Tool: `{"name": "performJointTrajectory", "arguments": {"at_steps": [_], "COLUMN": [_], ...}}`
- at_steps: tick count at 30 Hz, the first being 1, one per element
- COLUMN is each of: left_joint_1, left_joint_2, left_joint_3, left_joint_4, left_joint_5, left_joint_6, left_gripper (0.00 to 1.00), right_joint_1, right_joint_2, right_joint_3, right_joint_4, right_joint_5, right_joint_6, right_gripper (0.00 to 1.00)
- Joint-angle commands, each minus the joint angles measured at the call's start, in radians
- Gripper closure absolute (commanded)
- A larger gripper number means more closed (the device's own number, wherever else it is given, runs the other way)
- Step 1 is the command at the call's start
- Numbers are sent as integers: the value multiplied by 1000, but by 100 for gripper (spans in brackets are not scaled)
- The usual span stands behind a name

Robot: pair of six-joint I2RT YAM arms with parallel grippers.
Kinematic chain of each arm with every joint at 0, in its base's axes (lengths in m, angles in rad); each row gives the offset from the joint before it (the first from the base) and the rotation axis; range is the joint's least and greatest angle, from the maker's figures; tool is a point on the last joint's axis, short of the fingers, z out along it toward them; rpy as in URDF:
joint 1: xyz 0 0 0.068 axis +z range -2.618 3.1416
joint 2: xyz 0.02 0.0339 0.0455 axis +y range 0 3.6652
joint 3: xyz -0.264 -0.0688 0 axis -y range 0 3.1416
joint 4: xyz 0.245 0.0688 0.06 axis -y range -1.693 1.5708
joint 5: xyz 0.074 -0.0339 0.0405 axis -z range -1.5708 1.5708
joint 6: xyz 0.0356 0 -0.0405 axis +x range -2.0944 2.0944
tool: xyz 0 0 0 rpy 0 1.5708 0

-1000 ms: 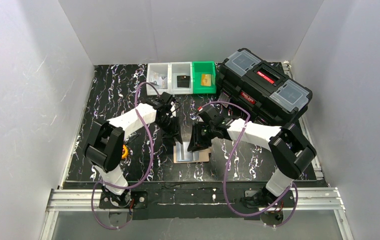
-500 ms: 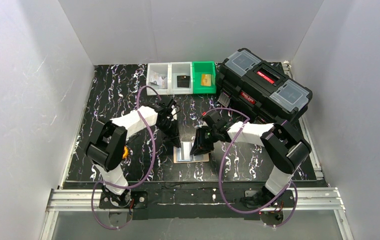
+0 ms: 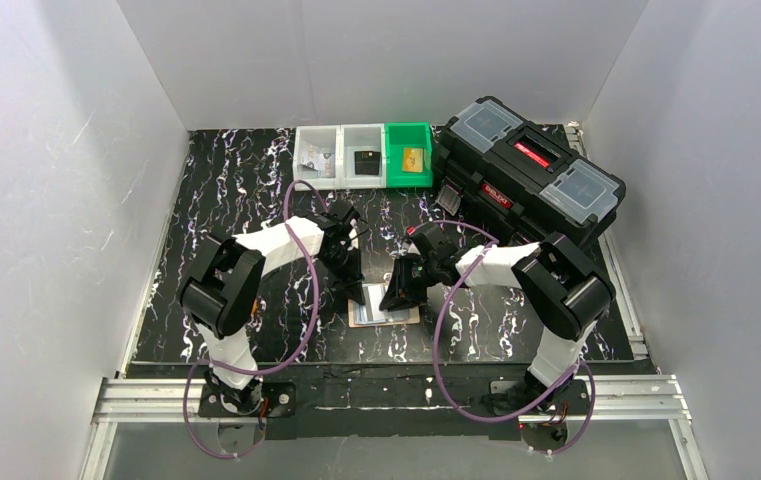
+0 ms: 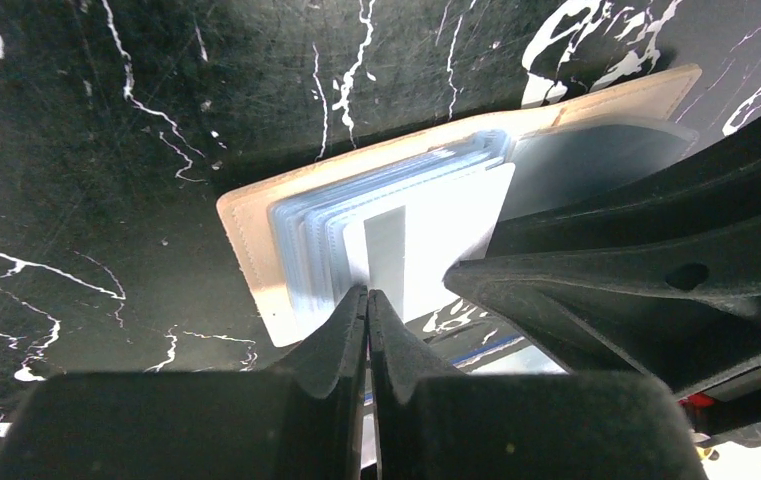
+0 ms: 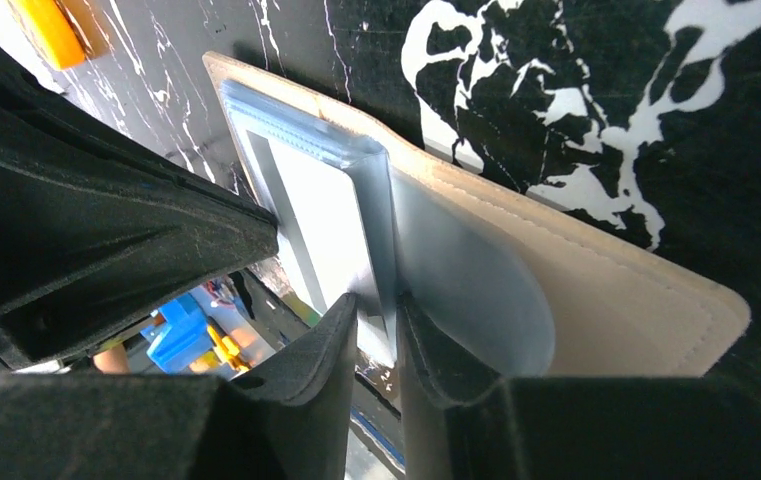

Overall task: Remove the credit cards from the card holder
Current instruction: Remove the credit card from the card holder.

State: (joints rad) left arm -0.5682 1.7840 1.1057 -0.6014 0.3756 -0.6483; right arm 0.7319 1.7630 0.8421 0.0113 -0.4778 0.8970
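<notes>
L pincer (image 4: 367, 295) is pinching fully shut at near edge of pale credit card (image 4: 436, 230), straight ahead of its tips; real hold unclear. R pincer (image 5: 377, 312), opposite, is clamping card holder (image 5: 636, 300) by its clear sleeves (image 5: 466, 290), jaws nearly together. Risk: thin card slipping free, or sleeves dragging along if R loosens. Far beyond both: green bin (image 3: 408, 140) holding tan-gold item (image 3: 413, 159); toolbox (image 3: 531, 175) lid shut.

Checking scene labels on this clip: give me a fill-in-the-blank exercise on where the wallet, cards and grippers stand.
1. The card holder lies ____, sleeves exposed, on the table.
2. The left gripper is ____ on the pale card, at its edge.
3. A gold card lies in the ____ bin.
Missing words: open; shut; green.
</notes>
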Motion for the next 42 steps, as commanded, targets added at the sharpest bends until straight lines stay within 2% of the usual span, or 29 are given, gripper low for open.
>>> {"name": "performJointTrajectory", "arguments": {"at_steps": [1, 8, 15, 22, 29, 39, 42], "left_joint_1": [-19, -20, -20, -20, -19, -18, -15], "left_joint_2": [15, 17, 18, 18, 22, 19, 14], "left_joint_3": [-26, -41, -53, -56, -57, -56, -56], "left_joint_4": [-11, -20, -31, -30, -25, -38, -46], "left_joint_5": [-58, -104, -135, -139, -134, -156, -164], "left_joint_6": [-26, -44, -47, -53, -50, -39, -34], "left_gripper": [99, 100, 100, 100, 100, 100, 100], "right_joint_1": [-11, -33, -60, -79, -81, -92, -105], "right_joint_2": [17, 5, 5, 29, 51, 35, 24], "right_joint_3": [-26, -68, -144, -219, -224, -253, -275], "right_joint_4": [74, 125, 283, 463, 536, 517, 507], "right_joint_5": [-46, -72, -154, -210, -232, -198, -187], "right_joint_6": [27, 51, 114, 218, 262, 248, 236], "right_gripper": [73, 75, 73, 76, 79, 97, 99]}}
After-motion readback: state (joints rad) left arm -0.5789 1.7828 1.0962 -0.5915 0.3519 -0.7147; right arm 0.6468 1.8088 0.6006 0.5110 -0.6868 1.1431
